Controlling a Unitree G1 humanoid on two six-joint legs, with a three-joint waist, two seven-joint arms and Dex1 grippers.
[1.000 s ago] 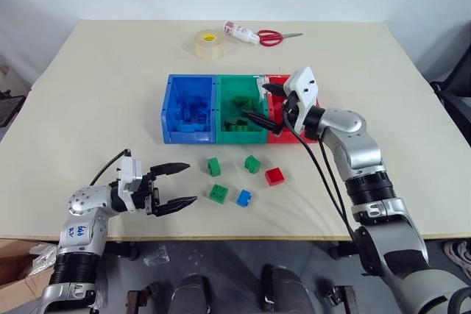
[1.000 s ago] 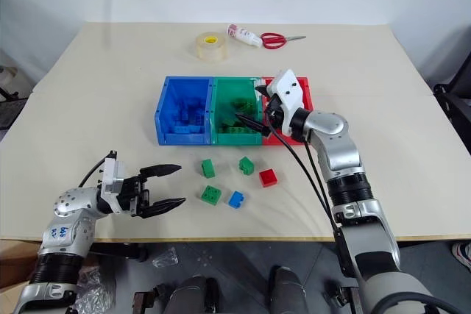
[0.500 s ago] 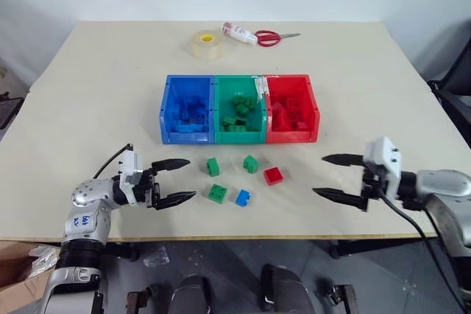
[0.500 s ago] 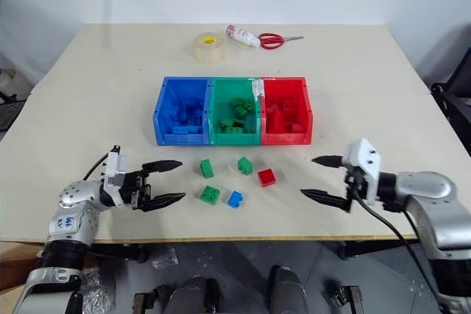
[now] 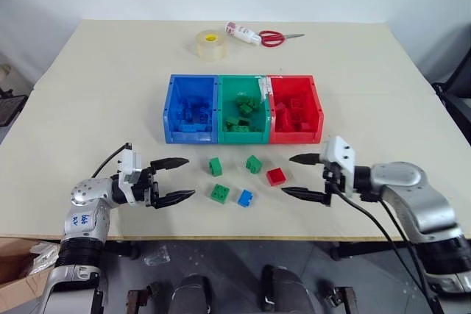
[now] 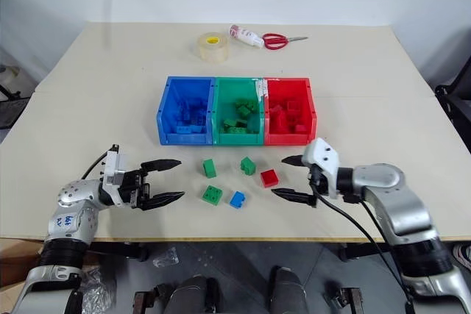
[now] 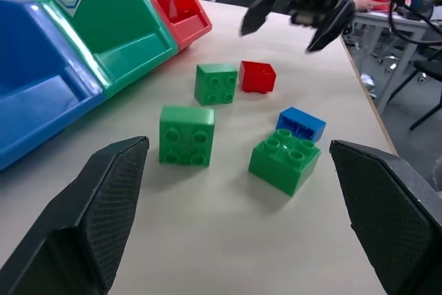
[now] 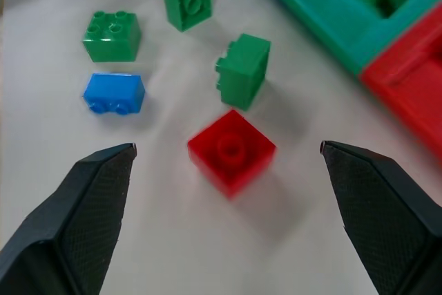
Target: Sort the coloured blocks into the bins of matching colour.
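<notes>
Nearest the front edge of the surface, the left end effector hovers with its two black fingers spread apart, holding nothing. Across from it, the right end effector also hangs with fingers wide apart and empty, just beside the red block. Between the two lie five loose blocks: a green block and a blue block closest, then the red one, then two more green blocks and. Beyond them stand the joined bins: the blue bin, the green bin and the red bin, each already containing blocks of its own colour. Farthest back rest a clear tape roll, a small bottle and red-handled scissors.
</notes>
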